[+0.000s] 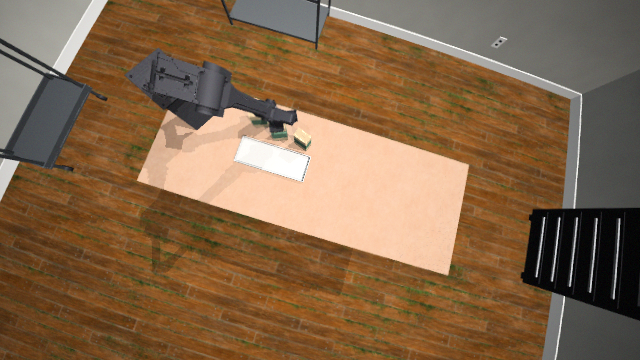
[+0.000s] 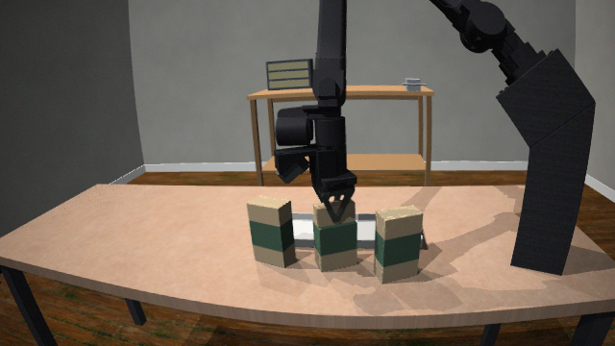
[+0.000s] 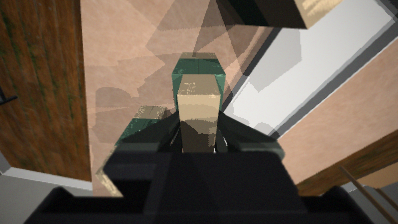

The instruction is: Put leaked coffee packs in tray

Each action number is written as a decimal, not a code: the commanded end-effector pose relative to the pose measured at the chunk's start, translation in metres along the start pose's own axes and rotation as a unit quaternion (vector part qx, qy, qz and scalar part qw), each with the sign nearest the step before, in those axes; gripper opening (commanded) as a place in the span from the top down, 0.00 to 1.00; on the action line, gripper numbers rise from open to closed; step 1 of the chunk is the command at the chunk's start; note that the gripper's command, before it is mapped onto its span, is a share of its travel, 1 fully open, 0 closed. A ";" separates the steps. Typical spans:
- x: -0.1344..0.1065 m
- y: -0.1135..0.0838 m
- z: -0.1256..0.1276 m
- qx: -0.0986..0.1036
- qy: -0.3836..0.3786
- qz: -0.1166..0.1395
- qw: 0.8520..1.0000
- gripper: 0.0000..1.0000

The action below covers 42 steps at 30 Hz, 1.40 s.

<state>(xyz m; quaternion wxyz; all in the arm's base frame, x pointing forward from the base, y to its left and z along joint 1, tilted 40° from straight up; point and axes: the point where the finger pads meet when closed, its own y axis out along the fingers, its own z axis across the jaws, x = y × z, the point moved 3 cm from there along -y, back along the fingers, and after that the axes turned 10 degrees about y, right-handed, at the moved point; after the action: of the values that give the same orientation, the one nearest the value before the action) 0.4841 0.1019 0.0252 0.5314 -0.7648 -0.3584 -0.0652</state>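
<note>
Gripper (image 2: 337, 210) clamped on top of middle coffee pack (image 2: 334, 243), which stands upright on the table (image 2: 144, 250) between the two other packs, just before the tray (image 1: 272, 159).

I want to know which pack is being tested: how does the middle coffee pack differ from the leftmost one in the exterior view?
The middle pack has the gripper shut on its top; the left pack stands untouched. In the wrist view the middle pack's top looks pinched narrower than its green band; the left pack's top keeps its full width. Both stand upright on the table, tan with a green band, in front of the tray.
</note>
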 end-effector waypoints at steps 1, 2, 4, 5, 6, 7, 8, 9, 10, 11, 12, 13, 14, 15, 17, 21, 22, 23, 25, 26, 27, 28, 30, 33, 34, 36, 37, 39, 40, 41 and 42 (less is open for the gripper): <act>0.004 -0.010 0.000 0.000 -0.004 -0.005 1.000 0.75; 0.004 -0.013 0.004 0.002 -0.005 -0.005 1.000 0.75; 0.004 -0.018 0.004 0.002 -0.001 -0.005 1.000 0.75; 0.004 -0.018 0.004 0.002 -0.001 -0.005 1.000 0.75; 0.004 -0.018 0.004 0.002 -0.001 -0.005 1.000 0.75; 0.004 -0.021 0.004 0.002 -0.001 -0.005 1.000 0.75; 0.003 -0.024 0.004 0.002 -0.001 -0.005 1.000 0.75; 0.003 -0.028 0.004 0.002 -0.001 -0.005 1.000 0.75; 0.003 -0.031 0.003 0.002 -0.001 -0.005 1.000 0.75; 0.003 -0.035 0.003 0.002 -0.001 -0.005 1.000 0.75; 0.003 -0.039 0.003 0.002 -0.001 -0.005 1.000 0.75; 0.003 -0.042 0.003 0.002 -0.001 -0.005 1.000 0.75; 0.003 -0.045 0.003 0.002 -0.001 -0.005 1.000 0.75; 0.004 -0.049 0.003 0.001 0.000 -0.006 1.000 0.75; 0.005 -0.055 0.003 0.001 0.000 -0.007 1.000 0.75; 0.003 -0.061 0.003 0.002 -0.001 -0.005 1.000 0.75; 0.003 -0.061 0.003 0.002 -0.001 -0.005 1.000 0.75; 0.003 -0.061 0.003 0.002 -0.001 -0.005 1.000 0.75; 0.006 -0.062 0.002 0.001 0.001 -0.008 1.000 0.75; 0.006 -0.062 0.002 0.002 0.001 -0.007 1.000 0.75; 0.006 -0.062 0.002 0.002 0.001 -0.008 1.000 0.75; 0.006 -0.062 0.002 0.002 0.001 -0.009 1.000 0.75; 0.007 -0.062 0.002 0.001 0.002 -0.011 1.000 0.75; 0.007 -0.062 0.002 0.001 0.002 -0.011 1.000 0.75; 0.007 -0.062 0.002 0.001 0.002 -0.011 1.000 0.75; 0.007 -0.062 0.002 0.001 0.002 -0.011 1.000 0.75; 0.007 -0.062 0.002 0.001 0.002 -0.011 1.000 0.75; 0.007 -0.062 0.001 0.001 0.003 -0.010 1.000 0.75; 0.007 -0.062 0.001 0.001 0.003 -0.010 1.000 0.75; 0.005 -0.061 -0.002 0.000 0.005 -0.009 1.000 0.75; 0.003 -0.059 -0.007 -0.002 0.005 -0.006 1.000 0.75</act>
<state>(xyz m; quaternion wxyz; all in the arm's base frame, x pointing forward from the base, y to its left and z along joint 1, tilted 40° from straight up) 0.4516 0.1099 0.0634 0.5306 -0.7661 -0.3575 -0.0611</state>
